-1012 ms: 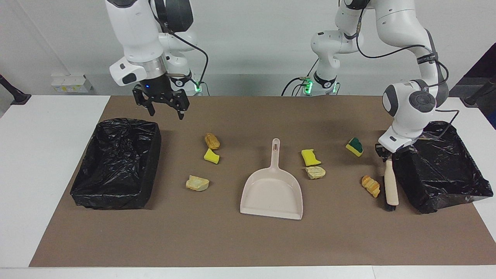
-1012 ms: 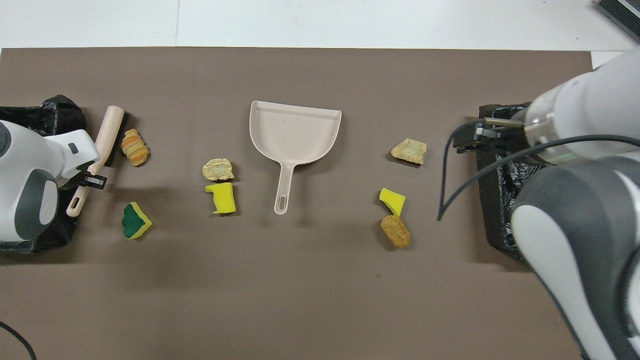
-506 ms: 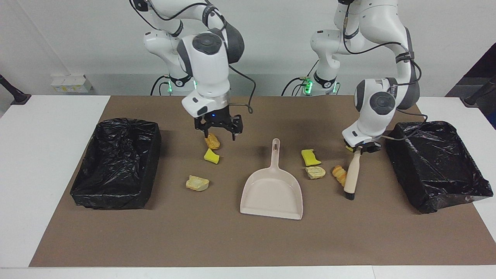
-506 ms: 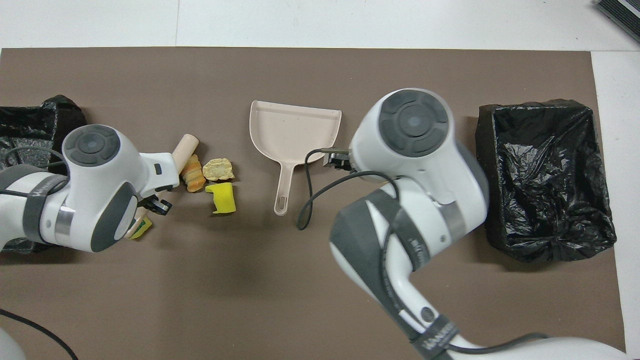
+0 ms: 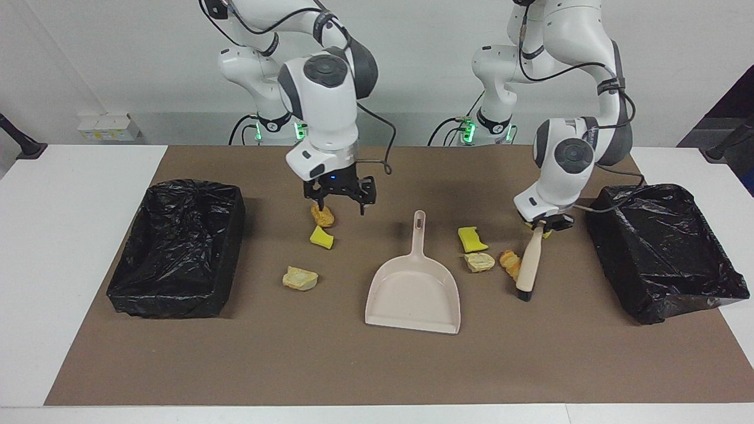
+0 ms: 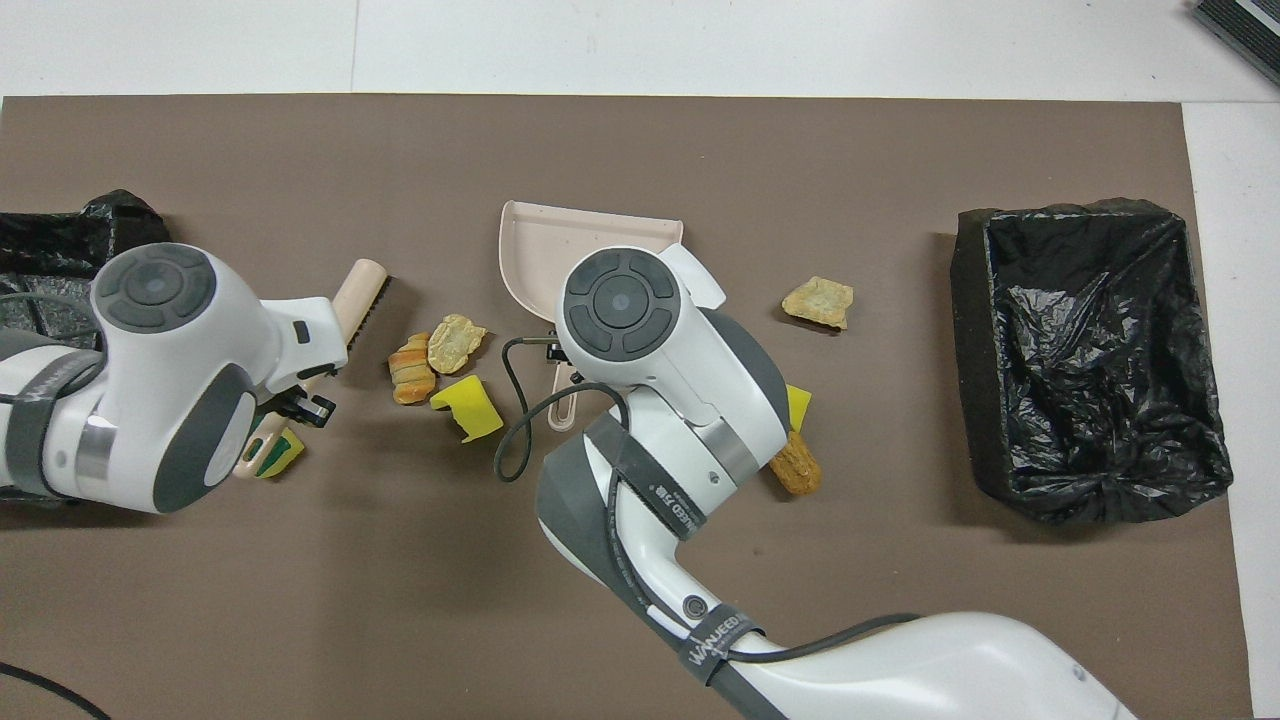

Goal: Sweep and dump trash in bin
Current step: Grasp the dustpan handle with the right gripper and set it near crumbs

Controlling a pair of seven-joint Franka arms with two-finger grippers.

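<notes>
So far nothing is binned. My left jaws (image 5: 541,224) pinch the brush (image 5: 528,265) handle, its bristles beside three scraps (image 5: 492,259) bunched just off the dustpan (image 5: 412,294). My right jaws (image 5: 340,200), spread, hang over the dustpan's handle; three scraps on the right wait unswept. Both bins (image 5: 177,247) look empty. From overhead my arms hide the green-backed sponge (image 6: 275,452) mostly.
</notes>
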